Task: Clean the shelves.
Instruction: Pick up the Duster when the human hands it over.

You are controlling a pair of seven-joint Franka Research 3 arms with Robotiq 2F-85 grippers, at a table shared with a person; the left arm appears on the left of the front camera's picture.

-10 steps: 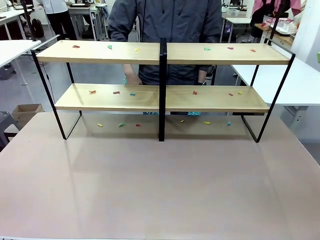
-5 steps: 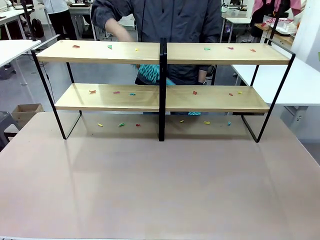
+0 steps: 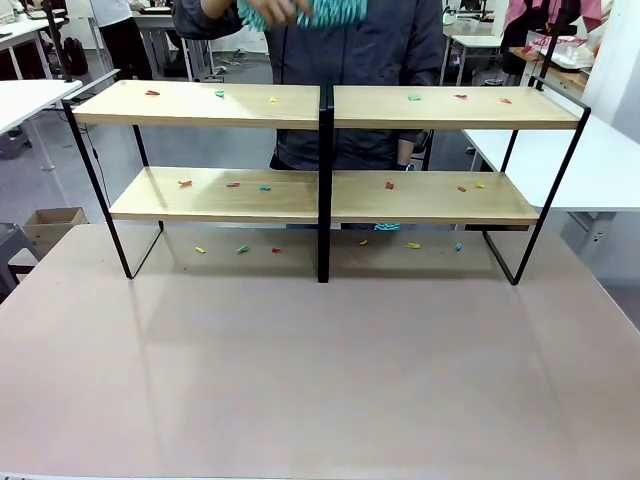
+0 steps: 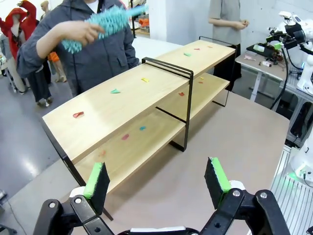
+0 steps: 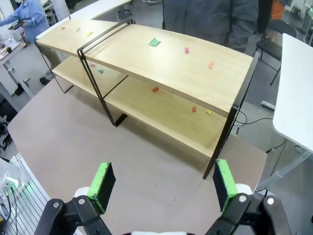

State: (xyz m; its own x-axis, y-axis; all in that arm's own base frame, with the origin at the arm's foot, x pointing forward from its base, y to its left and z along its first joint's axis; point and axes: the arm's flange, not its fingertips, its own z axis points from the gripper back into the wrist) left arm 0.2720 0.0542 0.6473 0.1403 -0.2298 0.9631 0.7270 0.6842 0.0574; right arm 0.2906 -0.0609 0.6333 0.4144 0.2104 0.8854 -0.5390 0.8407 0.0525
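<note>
Left gripper (image 4: 156,177) and right gripper (image 5: 163,184) sit with jaws spread, empty, wide two-tier light wooden shelves in thin black metal frame (image 4: 166,73) well ahead of both; person's hand (image 4: 83,33) holds up the fluffy teal duster (image 4: 110,22); once handed over, it should likely sweep top board first, pushing small coloured scraps (image 4: 115,90) off.

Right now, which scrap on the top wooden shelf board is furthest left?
The red paper scrap at its left end; green scrap and yellow scrap lie further right.
</note>
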